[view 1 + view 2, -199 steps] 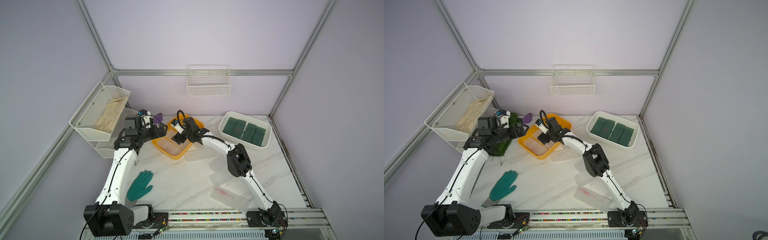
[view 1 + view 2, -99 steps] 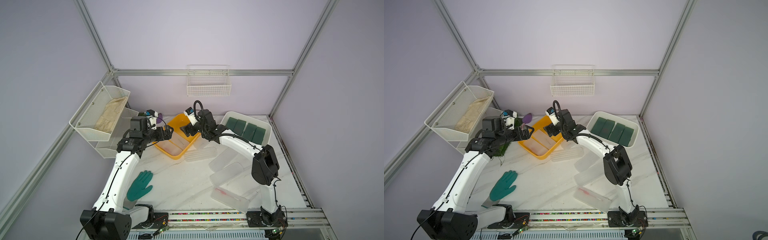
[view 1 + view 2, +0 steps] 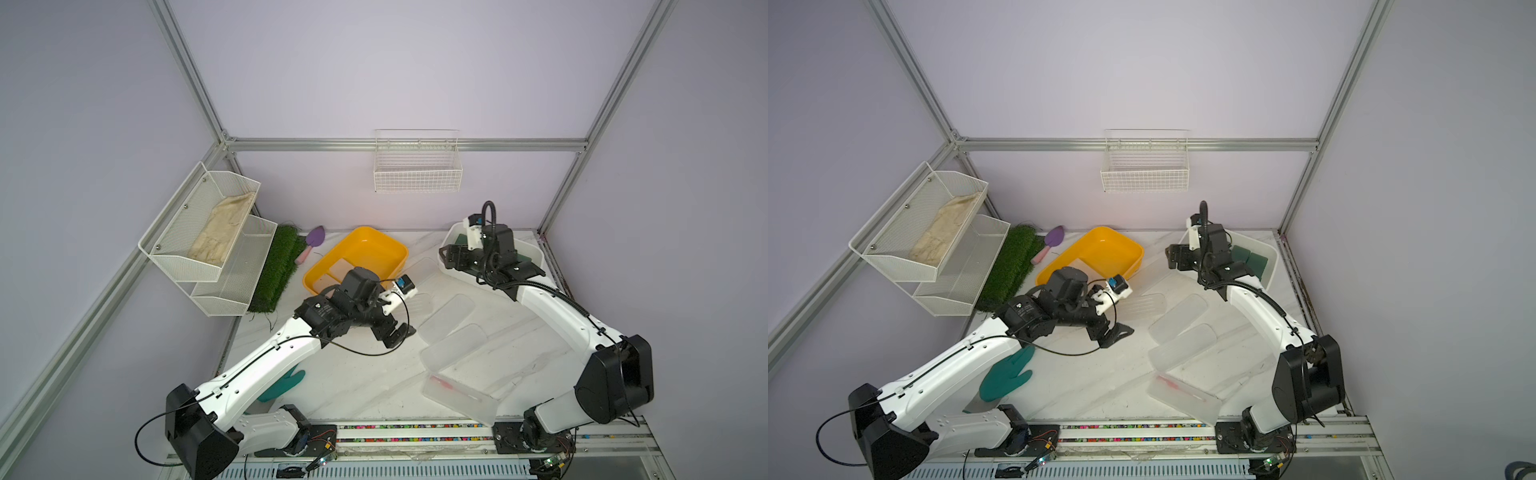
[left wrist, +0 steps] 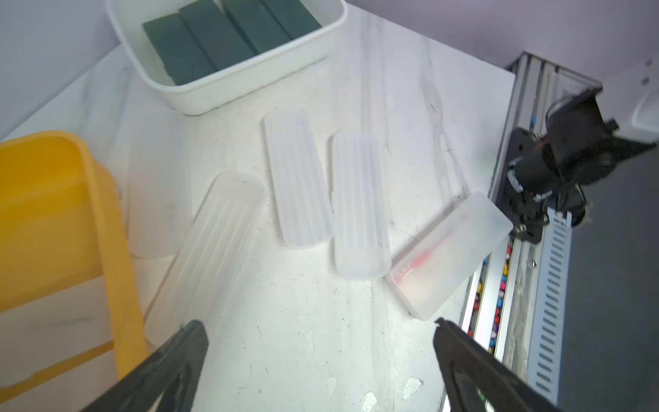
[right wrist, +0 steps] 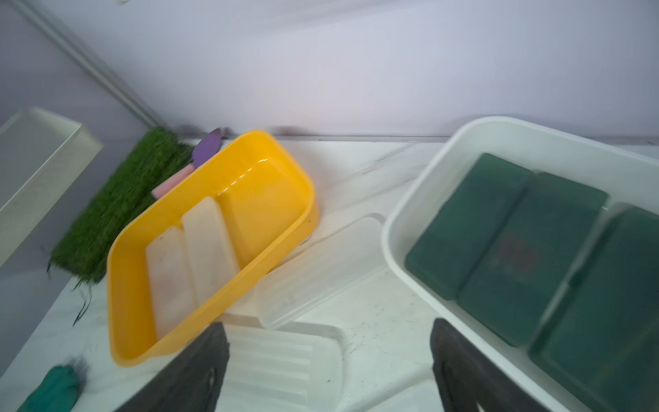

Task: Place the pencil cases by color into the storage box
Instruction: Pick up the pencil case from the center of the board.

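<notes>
Right now my left gripper (image 4: 321, 356) hovers open and empty above the table (image 4: 321, 314), near the loose clear pencil cases (image 4: 358, 203). My right gripper (image 5: 328, 360), open too, sits beside the white box (image 5: 435, 192) holding four green pencil cases (image 5: 506, 246); the yellow tray (image 5: 117, 285) holds two clear ones.

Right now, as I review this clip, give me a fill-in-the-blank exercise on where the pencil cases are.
The white storage box holds ___ dark green pencil cases.
The yellow storage box holds ___ frosted clear pencil cases.
The left claw hovers over the table with its jaws ___.
Missing words: four; two; open.
</notes>
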{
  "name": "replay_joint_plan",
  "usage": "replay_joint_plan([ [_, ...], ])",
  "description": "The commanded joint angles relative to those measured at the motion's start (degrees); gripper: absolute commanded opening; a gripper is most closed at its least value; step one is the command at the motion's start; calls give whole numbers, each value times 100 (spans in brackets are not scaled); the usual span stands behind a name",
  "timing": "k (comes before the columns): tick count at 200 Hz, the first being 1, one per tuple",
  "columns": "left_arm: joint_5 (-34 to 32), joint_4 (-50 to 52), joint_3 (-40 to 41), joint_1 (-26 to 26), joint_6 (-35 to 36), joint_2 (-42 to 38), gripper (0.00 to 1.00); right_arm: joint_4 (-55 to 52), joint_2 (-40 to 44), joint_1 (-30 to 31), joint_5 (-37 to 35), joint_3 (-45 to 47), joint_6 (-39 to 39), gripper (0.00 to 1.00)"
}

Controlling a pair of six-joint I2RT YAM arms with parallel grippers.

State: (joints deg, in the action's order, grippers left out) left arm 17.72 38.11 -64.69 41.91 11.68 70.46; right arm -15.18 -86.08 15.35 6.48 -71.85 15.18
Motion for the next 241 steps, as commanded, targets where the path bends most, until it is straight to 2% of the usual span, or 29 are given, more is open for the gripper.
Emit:
replay_joint_plan([
  [1, 111, -501, 398, 318, 882, -56, 100, -172, 156, -499, 108, 171, 781, 90],
  [41, 504, -1223, 860, 725, 1363, -43, 100, -91, 22, -1249, 542, 135, 1171, 90],
  [85, 342, -1638, 995, 1239, 2161, 407, 100, 234, -45, -1447, 740, 163, 1146, 90],
  [169, 194, -1265, 297, 1938, 2954, 1838, 100, 425, -122, -1742, 1076, 90, 1103, 91],
  [241, 33, -827, -120, 2224, 3037, 2436, 100, 586, -207, -1834, 1250, 106, 1119, 91],
])
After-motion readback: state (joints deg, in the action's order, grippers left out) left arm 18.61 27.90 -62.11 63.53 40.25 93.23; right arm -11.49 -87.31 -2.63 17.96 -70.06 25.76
